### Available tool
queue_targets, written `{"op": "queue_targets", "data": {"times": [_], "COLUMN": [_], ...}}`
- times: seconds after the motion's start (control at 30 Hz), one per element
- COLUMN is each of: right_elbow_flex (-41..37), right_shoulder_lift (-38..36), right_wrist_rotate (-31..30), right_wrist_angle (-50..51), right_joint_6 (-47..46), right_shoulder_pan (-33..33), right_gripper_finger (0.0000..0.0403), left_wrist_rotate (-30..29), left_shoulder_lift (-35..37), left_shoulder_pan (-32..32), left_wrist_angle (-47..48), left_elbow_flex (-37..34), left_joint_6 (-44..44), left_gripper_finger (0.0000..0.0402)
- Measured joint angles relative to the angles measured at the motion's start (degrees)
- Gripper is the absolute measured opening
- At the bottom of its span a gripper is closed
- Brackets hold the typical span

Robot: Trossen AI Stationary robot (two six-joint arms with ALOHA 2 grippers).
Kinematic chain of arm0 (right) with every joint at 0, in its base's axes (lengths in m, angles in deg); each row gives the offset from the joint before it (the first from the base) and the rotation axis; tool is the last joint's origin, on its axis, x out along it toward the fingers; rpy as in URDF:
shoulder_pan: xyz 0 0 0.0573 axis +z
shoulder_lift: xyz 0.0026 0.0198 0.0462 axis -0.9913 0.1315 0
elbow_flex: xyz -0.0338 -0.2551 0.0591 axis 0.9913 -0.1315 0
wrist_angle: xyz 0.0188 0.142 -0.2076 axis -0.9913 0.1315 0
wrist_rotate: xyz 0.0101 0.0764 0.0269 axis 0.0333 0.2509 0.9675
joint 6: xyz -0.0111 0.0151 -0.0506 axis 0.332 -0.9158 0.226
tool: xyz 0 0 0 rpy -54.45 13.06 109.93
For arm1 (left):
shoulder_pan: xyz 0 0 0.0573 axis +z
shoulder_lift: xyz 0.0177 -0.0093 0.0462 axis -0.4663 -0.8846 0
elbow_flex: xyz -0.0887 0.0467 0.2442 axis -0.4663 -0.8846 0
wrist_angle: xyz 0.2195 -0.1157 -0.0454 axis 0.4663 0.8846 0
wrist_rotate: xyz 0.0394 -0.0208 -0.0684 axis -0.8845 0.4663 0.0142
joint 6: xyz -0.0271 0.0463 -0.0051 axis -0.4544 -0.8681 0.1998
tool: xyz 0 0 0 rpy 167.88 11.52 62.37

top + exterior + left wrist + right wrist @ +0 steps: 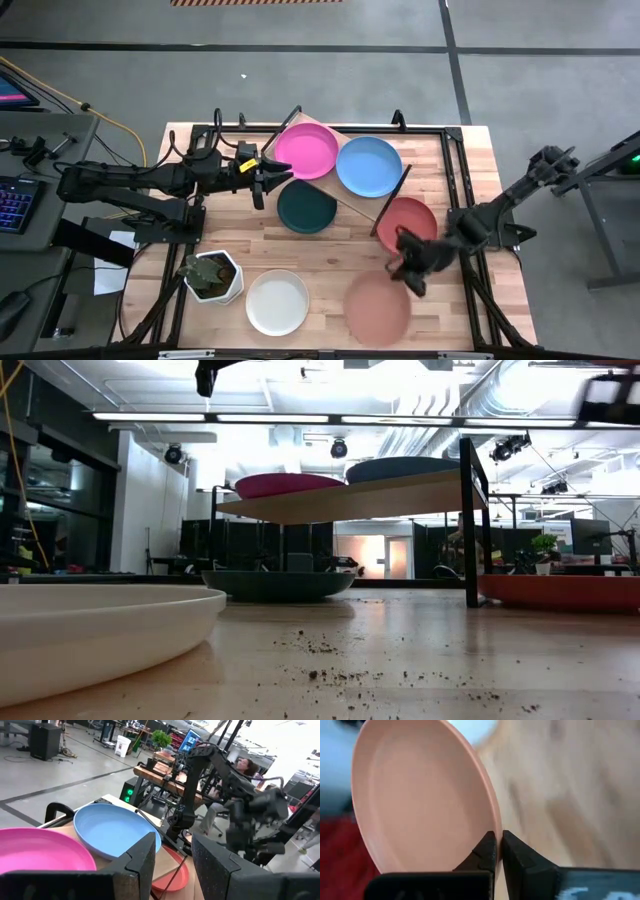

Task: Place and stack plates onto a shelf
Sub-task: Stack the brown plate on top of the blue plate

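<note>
The shelf (pixel 352 203) stands slantwise on the far half of the table, bearing the magenta plate (pixel 306 150) and the blue plate (pixel 369 166) side by side. The dark green plate (pixel 306 206) lies on the table at the shelf's near side, the coral red plate (pixel 407 220) to its right, and the white plate (pixel 277 302) near the front edge. My right gripper (pixel 408 272) is shut on the dusty pink plate (pixel 377 308). My left gripper (pixel 262 183) hovers open just left of the magenta plate, touching nothing. My right gripper pinches the dusty pink plate's rim (pixel 489 827) between its two fingers, at their free ends. The plate is tilted in the hold. It does not show on the tabletop in the low view, so it looks lifted clear.
A white hexagonal plant pot (pixel 213 275) stands at the table's near left, beside the white plate. Black frame rails run along the table's edges (pixel 450 150). Bare tabletop lies in the middle, between the green plate and the white plate. Crumbs of soil dot the wood (pixel 330 647).
</note>
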Motion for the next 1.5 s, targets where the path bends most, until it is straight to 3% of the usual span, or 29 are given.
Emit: {"op": "queue_targets", "data": {"times": [0.17, 0.37, 0.47, 0.63, 0.77, 0.97, 1.5], "right_elbow_flex": [0.0, 0.0, 1.8, 9.9, 15.7, 18.0, 18.0], "right_shoulder_lift": [-5.7, -15.0, -17.5, -15.4, -11.2, -5.7, -1.9], "right_wrist_rotate": [-8.9, -9.6, -9.1, -8.6, -6.2, 1.4, 2.9], "right_wrist_angle": [-1.0, -0.3, 4.8, 19.8, 25.4, 27.3, 27.3], "right_joint_6": [3.1, 9.0, 11.8, 19.0, 24.8, 29.6, 34.9], "right_shoulder_pan": [-10.5, -27.8, -36.7, -50.4, -57.7, -62.1, -63.9], "right_gripper_finger": [0.0, 0.0, 0.0, 0.0, 0.0, 0.0, 0.0005], "left_wrist_rotate": [0.0, 0.0, 0.0, 0.0, 0.0, 0.0, 0.0], "left_shoulder_lift": [0.0, 0.0, 0.0, 0.0, 0.0, 0.0, 0.0], "left_shoulder_pan": [0.0, 0.0, 0.0, 0.0, 0.0, 0.0, 0.0], "left_wrist_angle": [-0.5, -0.9, -0.9, -0.9, -0.9, -0.9, -0.8], "left_elbow_flex": [0.0, 0.0, 0.0, 0.0, 0.0, 0.0, 0.0], "left_joint_6": [0.0, 0.1, 0.5, 2.2, 2.5, 2.5, 2.4], "left_gripper_finger": [0.0117, 0.0117, 0.0117, 0.0117, 0.0117, 0.0117, 0.0117]}}
